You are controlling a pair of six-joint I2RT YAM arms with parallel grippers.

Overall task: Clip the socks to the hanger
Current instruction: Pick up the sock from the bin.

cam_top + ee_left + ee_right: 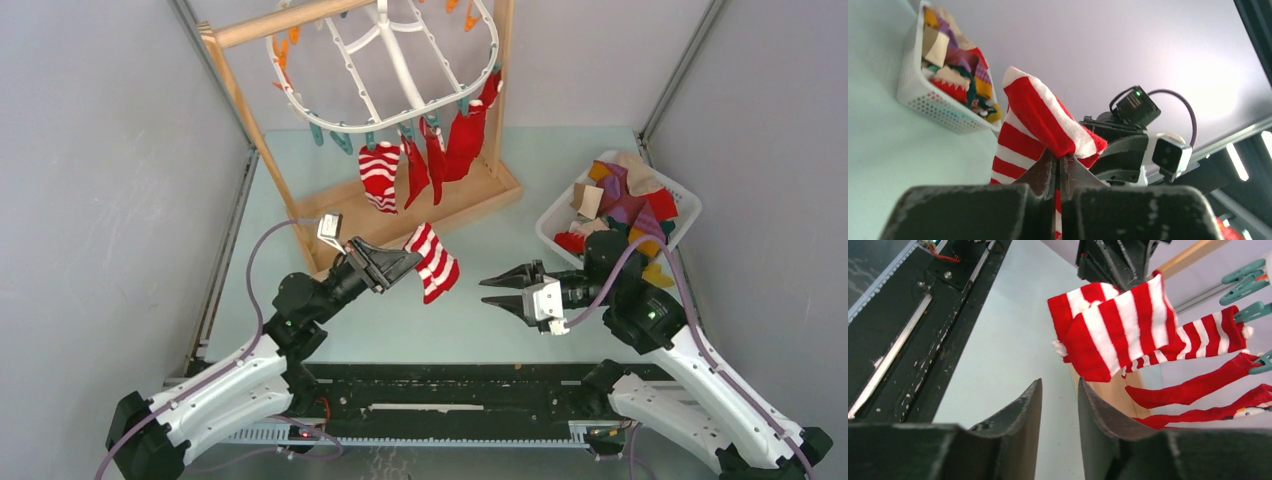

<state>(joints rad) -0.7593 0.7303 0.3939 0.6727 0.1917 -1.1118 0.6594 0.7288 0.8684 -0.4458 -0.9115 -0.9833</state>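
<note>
With our left gripper (404, 263) clenched on the striped sock (434, 264), which hangs in the air below and in front of the hanger (402, 65), we should bring it to our right gripper (488, 291), parted and empty, which closes on it and takes it over as the left lets go.

We see the left gripper (1058, 175) clamped on the striped sock (1034, 117). Beyond it, upper left, sits a basket (930, 102) of mixed socks (955, 65).
</note>
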